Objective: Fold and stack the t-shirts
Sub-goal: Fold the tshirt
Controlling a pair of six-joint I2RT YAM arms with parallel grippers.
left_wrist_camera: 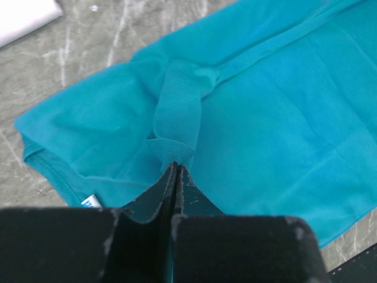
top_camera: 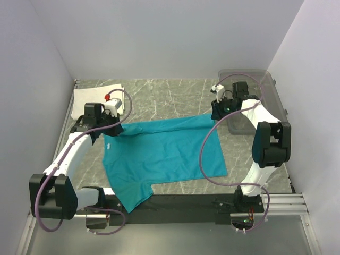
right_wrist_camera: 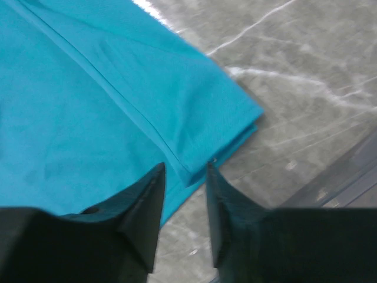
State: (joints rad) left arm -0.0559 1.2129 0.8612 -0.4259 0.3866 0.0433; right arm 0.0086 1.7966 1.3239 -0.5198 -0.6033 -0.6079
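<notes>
A teal t-shirt (top_camera: 164,151) lies spread on the marble table, its far edge folded over in a long strip. My left gripper (top_camera: 101,129) is shut on a pinched-up fold of the teal shirt (left_wrist_camera: 177,112) near its far left corner; a small white label (left_wrist_camera: 90,201) shows by the hem. My right gripper (top_camera: 217,110) is open above the shirt's far right corner (right_wrist_camera: 194,171), the folded edge lying between the jaws. A folded white piece (top_camera: 96,95) lies at the far left corner, and its edge shows in the left wrist view (left_wrist_camera: 23,20).
A clear plastic bin (top_camera: 255,101) stands at the far right behind the right arm. A black strip (top_camera: 175,204) runs along the table's near edge, under the shirt's lower sleeve. White walls close in the left, back and right.
</notes>
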